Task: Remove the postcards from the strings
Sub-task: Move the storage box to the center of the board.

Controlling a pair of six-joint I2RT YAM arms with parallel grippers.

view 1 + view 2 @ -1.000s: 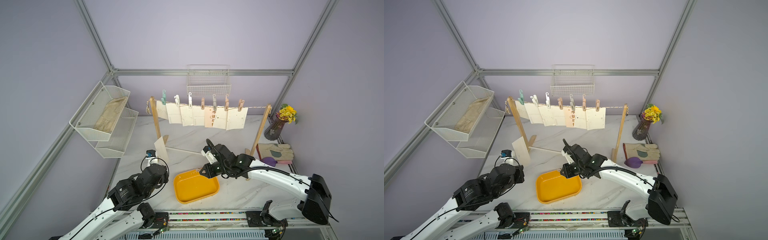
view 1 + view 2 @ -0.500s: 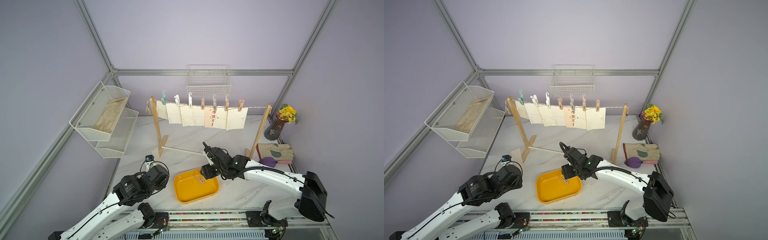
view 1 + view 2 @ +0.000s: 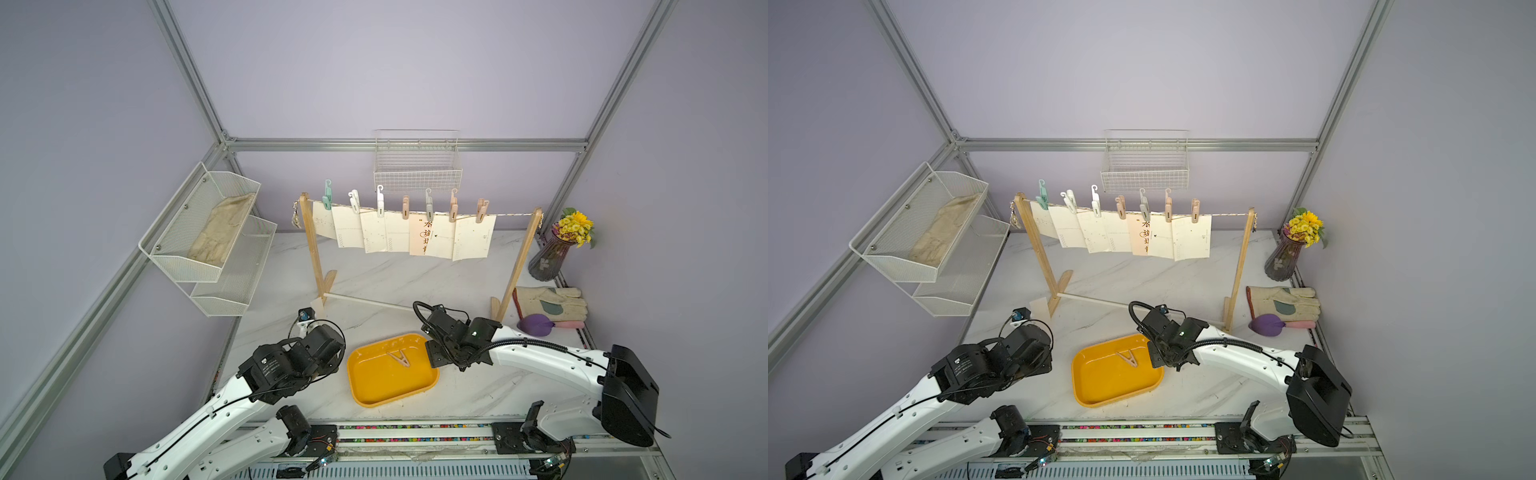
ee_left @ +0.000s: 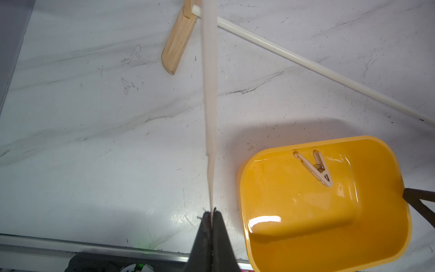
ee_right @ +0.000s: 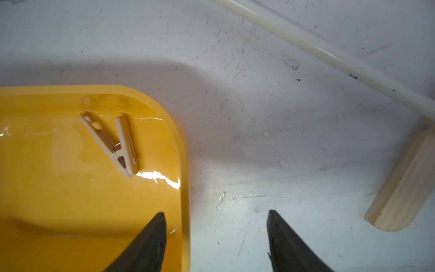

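Over tray (image 5: 70, 200) | right gripper (image 5: 216, 212) now parted, clothespin (image 5: 115, 143) dropped | left gripper (image 4: 211, 213) pinches postcard (image 4: 209, 94)

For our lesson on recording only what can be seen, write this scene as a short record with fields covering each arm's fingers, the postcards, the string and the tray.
left fingers: shut on a loose postcard, seen edge-on
right fingers: open, empty, above the edge of the yellow tray
yellow tray: holds one clothespin
string: carries overlapping hanging postcards, pegged on
task: unfinished
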